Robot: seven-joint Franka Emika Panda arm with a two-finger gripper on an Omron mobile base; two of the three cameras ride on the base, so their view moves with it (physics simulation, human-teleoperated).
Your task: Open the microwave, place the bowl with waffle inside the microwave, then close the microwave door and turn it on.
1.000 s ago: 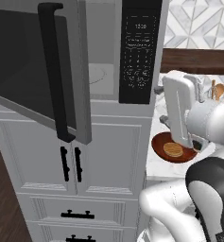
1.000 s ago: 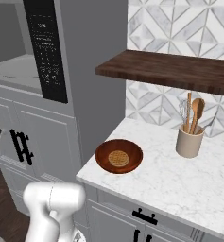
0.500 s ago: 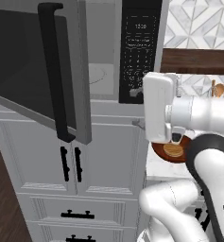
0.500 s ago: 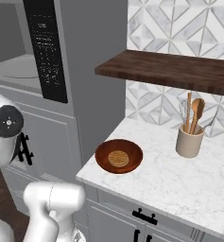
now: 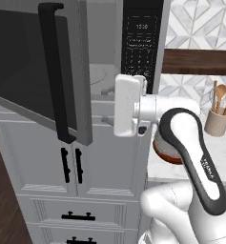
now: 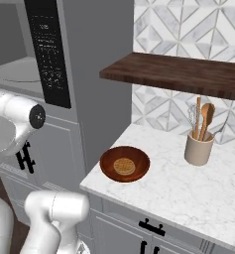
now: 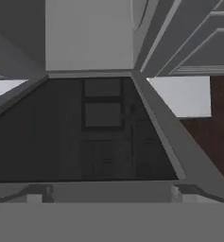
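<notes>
Glossy wooden bowl (image 6: 125, 164) near the counter's (image 6: 198, 191) left edge looks rigid, slick; I'd pinch its rim. My gripper (image 5: 107, 106) is wide open, empty.

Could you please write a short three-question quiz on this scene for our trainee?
1. True or false: the microwave door stands open.
2. Where does the waffle lie? A) on the turntable B) in the bowl on the counter C) on the shelf
3. Fill in: the cup beside the bowl holds wooden ____.

Key: 1 true; 2 B; 3 spoons.
</notes>
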